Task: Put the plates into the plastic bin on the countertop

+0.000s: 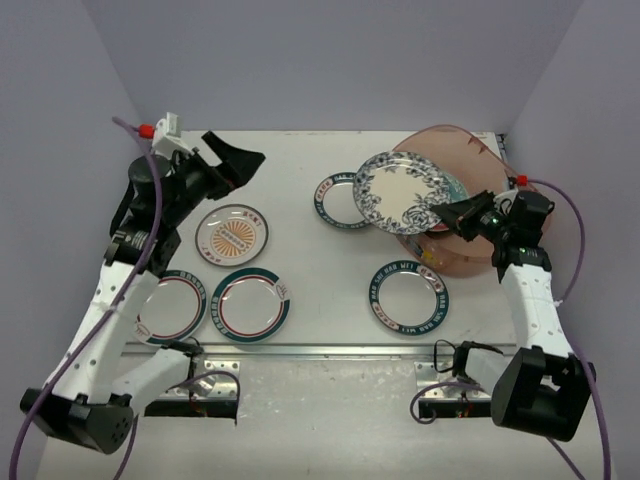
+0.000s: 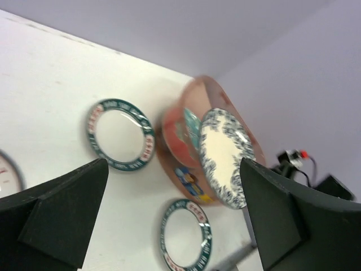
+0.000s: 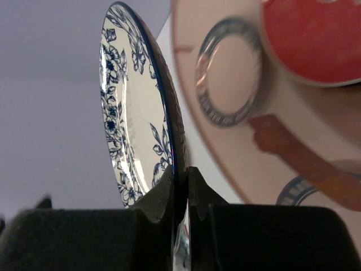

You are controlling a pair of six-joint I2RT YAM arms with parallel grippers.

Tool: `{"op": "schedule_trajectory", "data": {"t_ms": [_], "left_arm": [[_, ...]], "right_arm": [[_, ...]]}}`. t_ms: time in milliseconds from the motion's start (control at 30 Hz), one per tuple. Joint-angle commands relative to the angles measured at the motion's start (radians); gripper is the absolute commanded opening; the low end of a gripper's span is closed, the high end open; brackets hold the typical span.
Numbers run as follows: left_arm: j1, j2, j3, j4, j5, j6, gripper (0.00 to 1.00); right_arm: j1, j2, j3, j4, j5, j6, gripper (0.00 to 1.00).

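My right gripper (image 1: pixel 452 215) (image 3: pixel 180 172) is shut on the rim of a blue floral plate (image 1: pixel 403 192) (image 3: pixel 132 113), which hangs tilted over the near left rim of the plastic bin (image 1: pixel 470 150). Inside the bin lie a red plate (image 3: pixel 316 39) and a teal one (image 1: pixel 455 188). My left gripper (image 1: pixel 235 160) (image 2: pixel 175 214) stands open and empty, raised over the far left of the countertop (image 1: pixel 320 260). On the countertop lie an orange sunburst plate (image 1: pixel 232 234), three teal-rimmed plates (image 1: pixel 340 198) (image 1: pixel 407 296) (image 1: pixel 250 304) and a dark-rimmed plate (image 1: pixel 172 306).
Purple walls close in the back and both sides. The metal front edge (image 1: pixel 320 350) runs just behind the arm bases. The dark-rimmed plate lies partly under my left arm (image 1: pixel 125 290).
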Motion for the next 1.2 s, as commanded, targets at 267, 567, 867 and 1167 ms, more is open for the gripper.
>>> {"op": "schedule_trajectory", "data": {"t_ms": [267,567,867,1167], "left_arm": [[0.005,-0.171,-0.253,-0.123,-0.067,0.187,1.00],[0.004,-0.189,-0.397,-0.072,0.024,0.191,1.00],[0.004,-0.208,-0.428,-0.067,0.061,0.199,1.00],[-0.019,-0.120,-0.446,-0.053,0.064,0.198,1.00]], "right_arm": [[-0.034,0.080,0.165,-0.076,0.657,0.289,0.00],[0.043,0.214,0.153,0.075,0.819,0.212,0.00],[0.052,0.452,0.292,0.013,0.757,0.155,0.37],[0.126,0.766,0.760,-0.739,0.849,0.115,0.99]]}}
